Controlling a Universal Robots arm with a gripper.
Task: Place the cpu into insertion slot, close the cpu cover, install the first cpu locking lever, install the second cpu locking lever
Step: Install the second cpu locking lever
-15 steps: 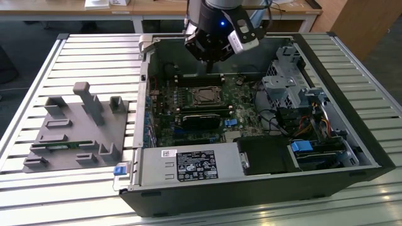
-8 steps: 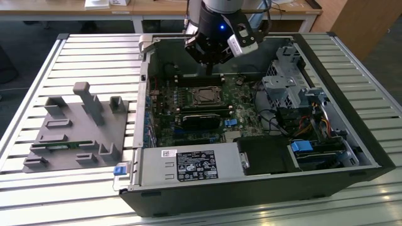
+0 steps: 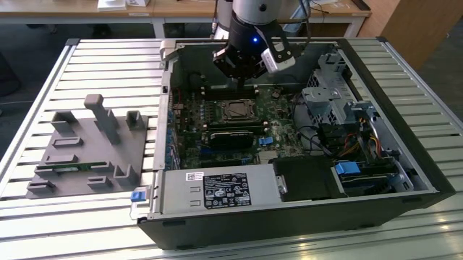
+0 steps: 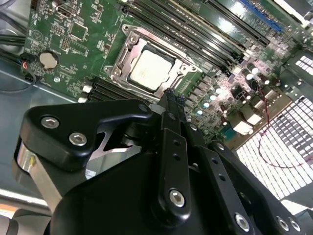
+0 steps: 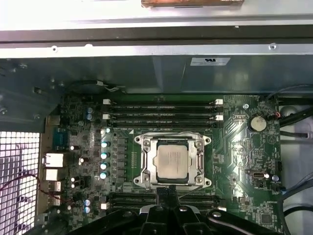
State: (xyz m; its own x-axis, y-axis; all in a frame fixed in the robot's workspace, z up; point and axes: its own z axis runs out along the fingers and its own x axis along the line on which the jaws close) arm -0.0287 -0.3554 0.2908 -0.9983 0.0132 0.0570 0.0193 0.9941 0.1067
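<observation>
Silver-beige, the cpu [image 5: 172, 163] sits flat in the insertion slot [image 5: 146, 147] with the cpu cover [image 5: 201, 161] framing it at mid-board, while the gripper [image 4: 170, 100], fingers pinched together and carrying nothing, hangs just beside the slot's edge.

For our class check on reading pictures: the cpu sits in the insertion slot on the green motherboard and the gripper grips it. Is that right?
Not quite. The cpu does sit in the insertion slot on the green motherboard, but the gripper grips nothing; in both wrist views it hangs clear of the chip.
</observation>
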